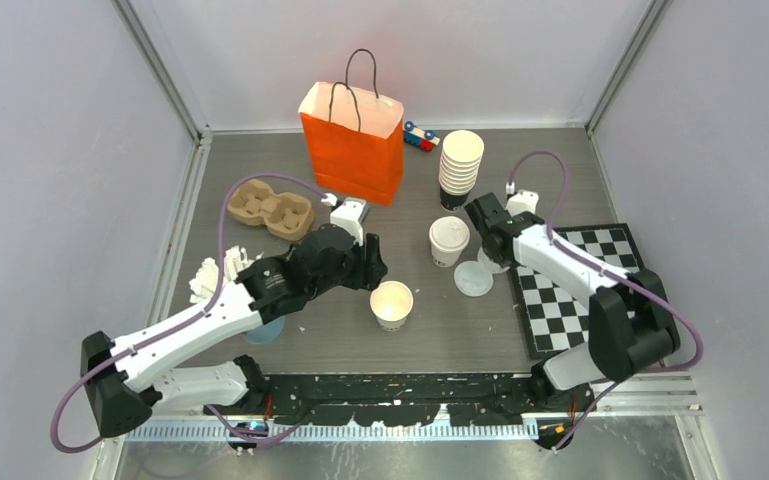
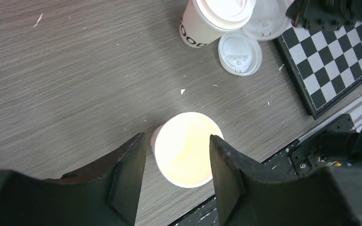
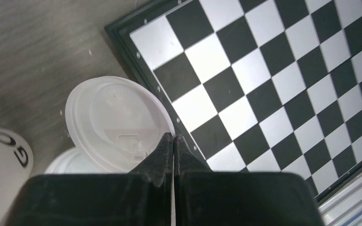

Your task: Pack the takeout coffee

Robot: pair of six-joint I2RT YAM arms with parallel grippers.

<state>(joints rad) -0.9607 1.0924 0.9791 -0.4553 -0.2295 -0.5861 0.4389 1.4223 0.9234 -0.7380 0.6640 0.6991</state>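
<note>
The left gripper (image 2: pixel 177 139) has its fingers spread, close to an open cup (image 2: pixel 187 155) that stands lidless on the table (image 2: pixel 66 70). The left-hand finger does not touch it; I cannot tell whether the right-hand one does. Beyond the tips are a lidded cup (image 2: pixel 214 19) and a loose lid (image 2: pixel 240 52) just beside it. The right gripper (image 3: pixel 173 137) has its fingers pressed together, tips at the rim of a second lid (image 3: pixel 113 115) at the chessboard (image 3: pixel 273 70) edge. The bag (image 1: pixel 353 140) stands well beyond both grippers.
</note>
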